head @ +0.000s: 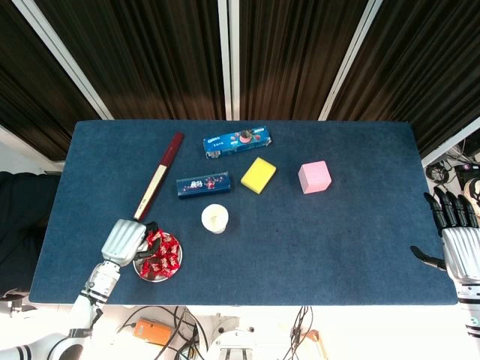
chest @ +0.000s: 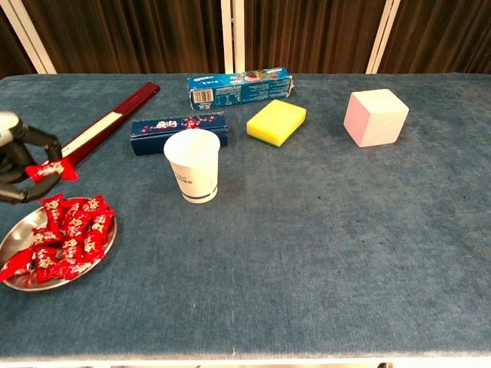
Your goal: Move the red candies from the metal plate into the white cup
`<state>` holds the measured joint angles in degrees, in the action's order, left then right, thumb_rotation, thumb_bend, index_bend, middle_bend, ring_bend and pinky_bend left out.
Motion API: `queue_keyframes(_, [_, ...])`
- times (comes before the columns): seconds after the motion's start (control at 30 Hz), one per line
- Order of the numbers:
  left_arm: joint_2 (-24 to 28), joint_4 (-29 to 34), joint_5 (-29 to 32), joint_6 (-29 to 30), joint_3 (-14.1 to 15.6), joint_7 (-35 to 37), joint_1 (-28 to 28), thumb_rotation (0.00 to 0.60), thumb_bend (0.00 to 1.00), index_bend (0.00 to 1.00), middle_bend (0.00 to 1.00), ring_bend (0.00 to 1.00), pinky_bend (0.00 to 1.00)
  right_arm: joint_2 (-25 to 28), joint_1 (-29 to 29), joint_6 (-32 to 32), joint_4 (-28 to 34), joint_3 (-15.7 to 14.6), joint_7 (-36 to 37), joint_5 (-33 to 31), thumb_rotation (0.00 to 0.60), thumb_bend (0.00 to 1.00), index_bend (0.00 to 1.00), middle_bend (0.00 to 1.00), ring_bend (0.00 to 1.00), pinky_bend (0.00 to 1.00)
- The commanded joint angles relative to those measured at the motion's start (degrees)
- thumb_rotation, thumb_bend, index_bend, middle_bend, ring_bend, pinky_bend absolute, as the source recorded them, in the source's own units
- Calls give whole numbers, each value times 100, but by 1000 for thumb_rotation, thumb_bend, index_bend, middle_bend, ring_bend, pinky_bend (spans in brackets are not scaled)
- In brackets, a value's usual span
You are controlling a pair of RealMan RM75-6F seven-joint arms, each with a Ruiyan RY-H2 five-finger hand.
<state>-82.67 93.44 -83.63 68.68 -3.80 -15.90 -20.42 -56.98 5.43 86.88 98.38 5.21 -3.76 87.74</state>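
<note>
A metal plate (chest: 17,236) (head: 142,274) heaped with several red candies (chest: 69,238) (head: 161,255) sits at the table's near left corner. My left hand (chest: 17,157) (head: 124,240) hovers above the plate's far-left side and pinches one red candy (chest: 47,170) between its fingertips, lifted clear of the pile. The white cup (chest: 193,164) (head: 214,218) stands upright and looks empty, to the right of the plate. My right hand (head: 457,236) rests at the table's right edge with fingers spread and nothing in it; the chest view does not show it.
Behind the plate lies a long dark-red stick (chest: 96,132). A dark blue box (chest: 178,131) sits just behind the cup, with a blue cookie box (chest: 239,86) further back. A yellow sponge (chest: 276,121) and a pink cube (chest: 375,116) lie to the right.
</note>
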Motion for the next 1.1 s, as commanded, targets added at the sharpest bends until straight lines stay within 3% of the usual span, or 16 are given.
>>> queue_keyframes(0.03, [36,248,-115,-238,-301,-44,-400,503,412,573,934,840,826,8,-35,42,3,-9,12,-2,600,236,0,36,0,3])
queue_keyframes(0.27, [-365,266,286,-940,-783,-208,-1175,502,411,573,948,852,826,-2,-98,97,-22,-37,49,-9,600,236,0,36,0,9])
queue_keyframes(0.47, [-628,114,934,-1367,-973,-644,-1612,502,393,556,947,852,826,-23,-94,74,-57,-28,78,-37,600,236,0,36,0,10])
queue_keyframes(0.53, [-681,67,1111,-1417,-986,-837,-1703,503,362,519,947,851,826,-26,-87,60,-65,-26,80,-38,600,236,0,36,0,10])
queue_keyframes(0.63, [-779,51,1267,-1308,-983,-997,-1752,513,230,392,947,850,826,-34,-80,36,-85,-18,95,-66,600,236,0,36,0,10])
queue_keyframes(0.73, [-738,126,1265,-1125,-934,-1058,-1720,516,160,313,946,849,826,-33,-74,5,-101,-9,118,-107,600,236,0,36,0,10])
queue_keyframes(0.87, [-414,429,958,-593,-790,-939,-1448,516,141,301,946,847,826,-30,-52,-6,-117,7,155,-94,600,236,0,36,0,15])
queue_keyframes(1.1, [268,630,171,296,-113,-503,-715,518,201,328,946,845,826,-50,13,-66,-151,9,193,-23,600,236,0,36,0,18])
